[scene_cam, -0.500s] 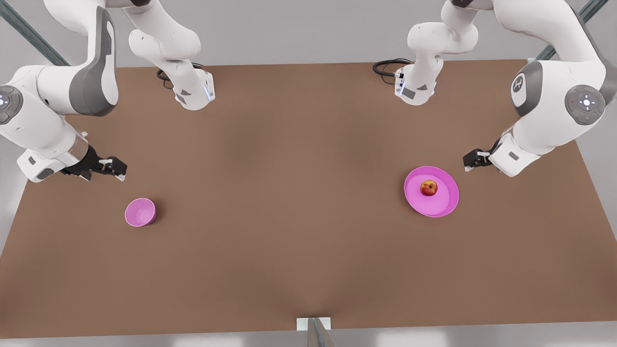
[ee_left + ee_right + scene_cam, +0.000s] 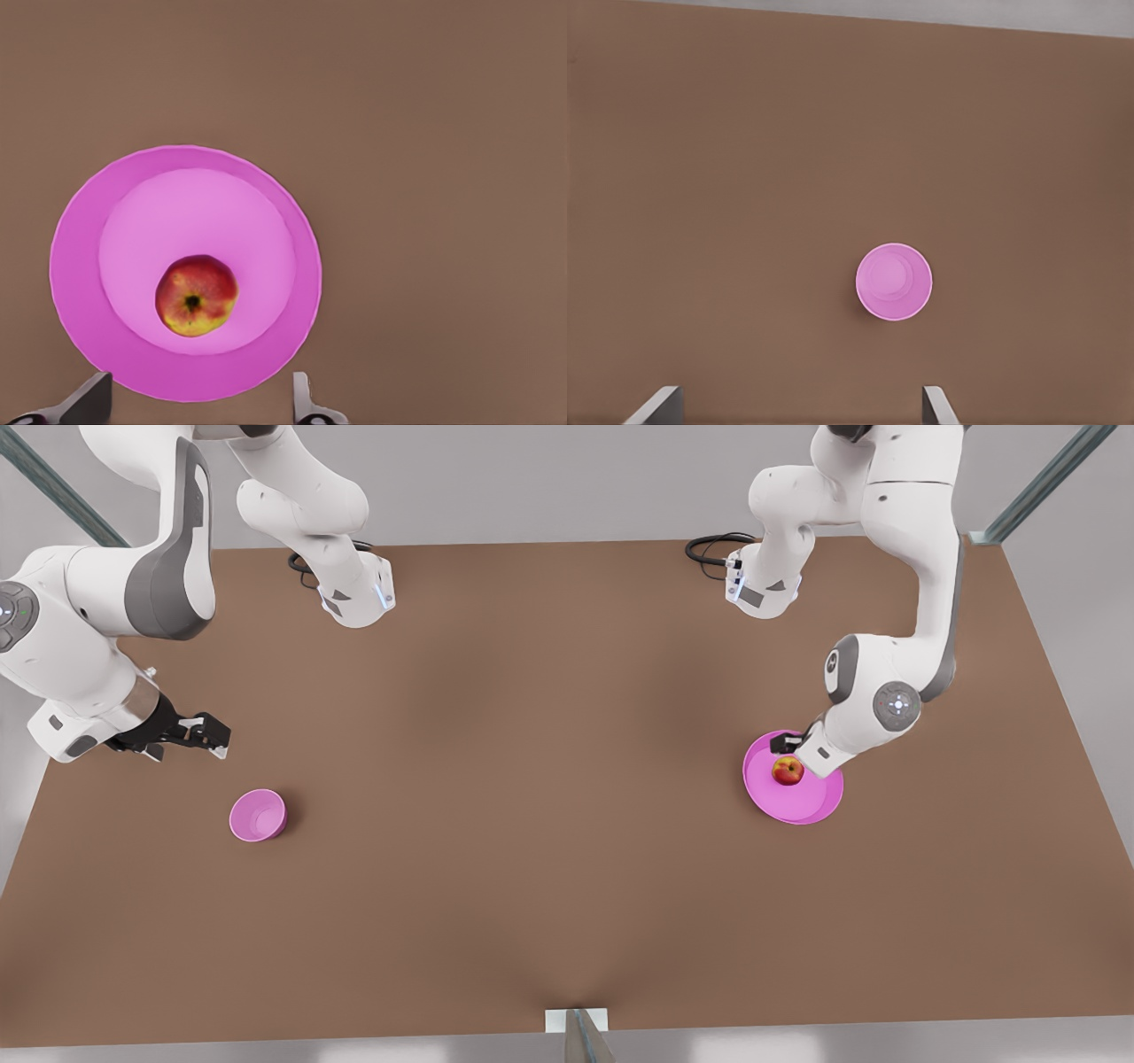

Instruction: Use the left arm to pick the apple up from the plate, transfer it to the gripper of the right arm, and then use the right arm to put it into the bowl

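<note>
The red and yellow apple (image 2: 788, 771) (image 2: 196, 296) lies on the magenta-pink plate (image 2: 811, 803) (image 2: 78, 266) at the front view's right. My left gripper (image 2: 788, 742) (image 2: 197, 404) hangs open above the plate's far rim, just beyond the apple and not touching it. The small pink bowl (image 2: 258, 815) (image 2: 894, 282) stands empty at the front view's left. My right gripper (image 2: 213, 735) (image 2: 799, 404) waits open, above the table behind and to the left of the bowl.
The brown table (image 2: 532, 779) carries both arm bases (image 2: 354, 593) (image 2: 764, 584) at its far edge, each with a black cable. A small white bracket (image 2: 576, 1020) sits at the near edge. Bare tabletop lies between bowl and plate.
The left arm has swung in from the table's right side, bringing its gripper over the plate's far rim beside the apple. The right arm has barely shifted.
</note>
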Action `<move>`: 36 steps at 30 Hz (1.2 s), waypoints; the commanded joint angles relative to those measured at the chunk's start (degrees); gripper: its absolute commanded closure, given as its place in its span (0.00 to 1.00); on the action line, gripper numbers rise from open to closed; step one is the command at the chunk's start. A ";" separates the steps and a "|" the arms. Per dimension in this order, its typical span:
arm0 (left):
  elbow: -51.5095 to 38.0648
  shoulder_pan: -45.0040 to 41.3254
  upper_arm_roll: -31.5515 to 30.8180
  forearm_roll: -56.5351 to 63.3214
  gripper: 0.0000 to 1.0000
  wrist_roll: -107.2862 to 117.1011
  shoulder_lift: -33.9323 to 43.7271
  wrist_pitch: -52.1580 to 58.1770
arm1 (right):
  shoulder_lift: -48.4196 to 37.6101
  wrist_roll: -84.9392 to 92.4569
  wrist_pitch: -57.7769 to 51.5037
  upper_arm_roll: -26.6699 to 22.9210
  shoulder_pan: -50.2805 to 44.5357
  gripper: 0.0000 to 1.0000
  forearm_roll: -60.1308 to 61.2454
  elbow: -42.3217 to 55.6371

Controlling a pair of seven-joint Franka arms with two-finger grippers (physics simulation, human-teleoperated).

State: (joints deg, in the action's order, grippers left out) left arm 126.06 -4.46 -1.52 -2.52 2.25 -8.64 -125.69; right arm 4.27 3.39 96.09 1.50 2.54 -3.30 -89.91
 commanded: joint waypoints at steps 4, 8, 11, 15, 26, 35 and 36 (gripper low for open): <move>4.90 0.95 0.12 -0.03 0.00 -4.09 -1.11 -21.00 | -0.05 2.32 0.15 0.00 -0.08 0.00 0.04 0.08; 5.78 0.95 0.12 -0.03 0.00 -4.27 -2.25 -21.00 | -0.05 2.32 0.15 0.00 0.00 0.00 0.04 0.08; 5.95 0.95 0.21 -0.03 0.00 -4.36 -4.27 -22.50 | -0.05 2.32 0.15 0.00 0.00 0.00 0.04 0.08; 7.36 1.48 0.21 -0.03 0.00 -4.36 -5.68 -22.93 | 0.03 2.32 0.06 0.00 0.00 0.00 0.04 0.00; 11.31 2.27 0.21 -0.03 0.00 -4.71 -9.72 -31.99 | 0.03 2.23 0.15 0.00 -0.17 0.00 0.04 0.08; 11.40 2.44 0.21 -0.03 0.10 -4.80 -10.52 -32.34 | 0.03 2.23 0.15 0.00 -0.17 0.00 0.04 -0.01; 11.40 2.62 0.21 0.06 0.11 -4.80 -10.60 -32.34 | 0.03 2.32 0.15 0.00 -0.17 0.00 0.04 0.00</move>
State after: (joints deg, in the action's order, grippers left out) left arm 137.48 -1.94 -1.32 -2.58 -2.09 -19.21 -157.29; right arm 4.36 5.31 96.28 1.50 2.37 -3.29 -89.90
